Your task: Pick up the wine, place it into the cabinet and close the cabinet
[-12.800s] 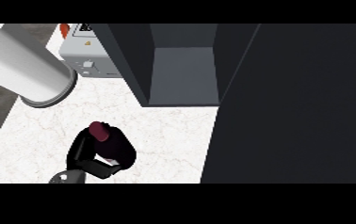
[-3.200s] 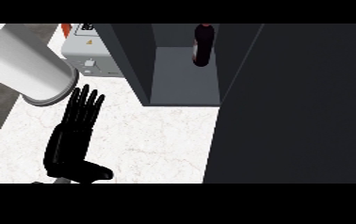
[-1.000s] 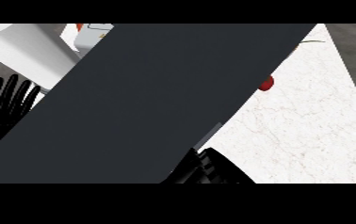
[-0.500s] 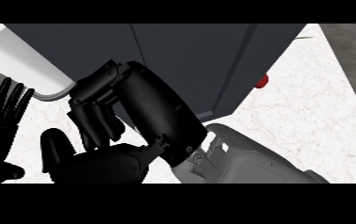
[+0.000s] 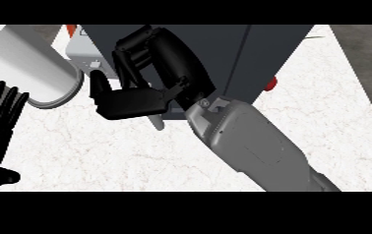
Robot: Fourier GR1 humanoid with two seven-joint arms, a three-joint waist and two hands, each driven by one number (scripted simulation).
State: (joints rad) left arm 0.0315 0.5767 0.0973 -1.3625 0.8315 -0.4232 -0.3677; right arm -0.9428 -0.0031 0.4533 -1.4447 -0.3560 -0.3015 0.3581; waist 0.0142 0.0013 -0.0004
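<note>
Right hand (image 5: 149, 83) is up at the dark cabinet (image 5: 240, 56), fingers curled over and grasping nothing, grey forearm slanting in from the worktop's (image 5: 116, 154) near right corner. The cabinet front looks shut from here, so the wine can't be seen. Left hand (image 5: 9, 125) rests at the left edge, fingers straight and released. A big white cylinder (image 5: 33, 73) lies by the far left corner. Something red (image 5: 271, 83) peeks out beside the cabinet's right side.
</note>
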